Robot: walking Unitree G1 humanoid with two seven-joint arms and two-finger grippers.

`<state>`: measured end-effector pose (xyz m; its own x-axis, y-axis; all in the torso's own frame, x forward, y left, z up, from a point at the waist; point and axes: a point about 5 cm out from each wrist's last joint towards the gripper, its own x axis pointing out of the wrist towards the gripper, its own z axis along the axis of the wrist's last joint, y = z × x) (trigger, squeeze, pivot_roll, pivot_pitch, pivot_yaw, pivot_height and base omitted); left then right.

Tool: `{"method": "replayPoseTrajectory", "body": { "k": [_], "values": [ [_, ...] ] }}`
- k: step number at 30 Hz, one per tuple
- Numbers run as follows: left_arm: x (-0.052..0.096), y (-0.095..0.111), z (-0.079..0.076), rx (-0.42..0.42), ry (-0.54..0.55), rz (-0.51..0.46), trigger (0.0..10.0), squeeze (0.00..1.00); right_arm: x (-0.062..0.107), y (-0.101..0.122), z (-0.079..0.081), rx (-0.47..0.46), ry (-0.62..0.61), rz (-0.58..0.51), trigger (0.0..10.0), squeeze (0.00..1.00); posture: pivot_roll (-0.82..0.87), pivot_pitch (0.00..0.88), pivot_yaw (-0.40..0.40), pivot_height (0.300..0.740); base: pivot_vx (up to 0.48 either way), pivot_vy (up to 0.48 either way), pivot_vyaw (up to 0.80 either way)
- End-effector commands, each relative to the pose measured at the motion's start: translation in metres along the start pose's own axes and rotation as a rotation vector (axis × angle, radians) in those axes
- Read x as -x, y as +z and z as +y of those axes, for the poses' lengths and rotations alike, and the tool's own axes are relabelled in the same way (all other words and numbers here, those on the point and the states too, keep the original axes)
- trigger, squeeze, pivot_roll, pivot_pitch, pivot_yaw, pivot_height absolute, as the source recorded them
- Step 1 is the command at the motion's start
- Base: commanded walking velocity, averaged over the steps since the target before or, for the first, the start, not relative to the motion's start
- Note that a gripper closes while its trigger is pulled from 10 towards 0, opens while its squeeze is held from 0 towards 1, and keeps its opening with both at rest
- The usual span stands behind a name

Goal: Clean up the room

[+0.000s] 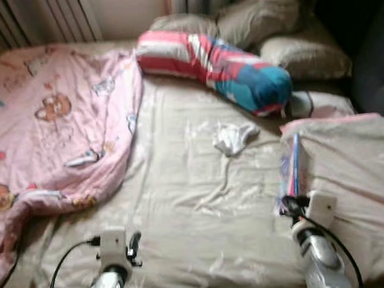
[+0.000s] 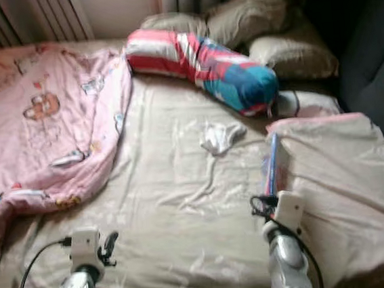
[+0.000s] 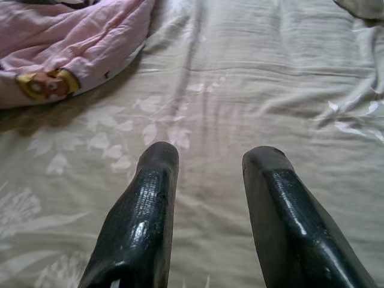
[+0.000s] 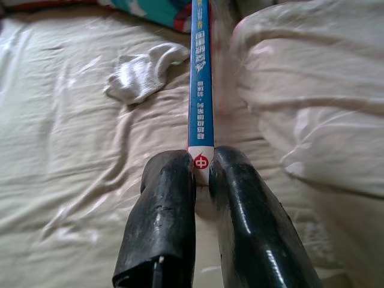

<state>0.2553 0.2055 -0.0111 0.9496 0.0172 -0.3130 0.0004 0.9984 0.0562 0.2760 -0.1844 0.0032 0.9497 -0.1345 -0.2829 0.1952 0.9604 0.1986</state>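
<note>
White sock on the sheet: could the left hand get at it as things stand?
Probably yes. The left hand is open over bare sheet, and nothing lies between it and the white sock; it would need a long forward reach.

left gripper (image 3: 207, 165) fingers (image 3: 147, 210) apart, nothing between them, over beige leaf-print bed sheet (image 3: 252, 90); pink cartoon-print blanket (image 3: 66, 42) bunched beyond

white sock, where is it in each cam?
Left eye: sock mid-bed, below the striped bolster.
Right eye: sock mid-bed, again below the bolster.
Left wrist: not in it.
Right wrist: sock beside the blue book that the right end effector grips.
Shared landmark: the book, right of the sock.
</note>
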Motion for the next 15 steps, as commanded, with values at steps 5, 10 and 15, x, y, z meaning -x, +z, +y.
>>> {"method": "replayPoseTrajectory", "body": {
  "k": [5,10,15],
  "values": [
    [0.003,-0.005,-0.001,0.011,-0.005,0.015,10.0,0.0,0.0,0.002,-0.001,0.011,0.012,-0.016,10.0,0.0,-0.05,0.128,-0.016,0.74,0.0,0.0,0.0],
    [0.002,-0.003,-0.002,0.01,-0.009,0.013,10.0,0.0,0.0,-0.003,0.0,0.039,0.031,0.027,10.0,0.0,-0.05,0.131,-0.014,0.74,0.0,0.0,0.0],
    [0.001,-0.003,-0.001,0.008,-0.011,0.012,10.0,0.0,-0.001,-0.008,-0.007,0.078,0.012,0.088,10.0,0.0,-0.05,0.136,-0.011,0.74,0.0,0.0,0.0]
  ]
}}
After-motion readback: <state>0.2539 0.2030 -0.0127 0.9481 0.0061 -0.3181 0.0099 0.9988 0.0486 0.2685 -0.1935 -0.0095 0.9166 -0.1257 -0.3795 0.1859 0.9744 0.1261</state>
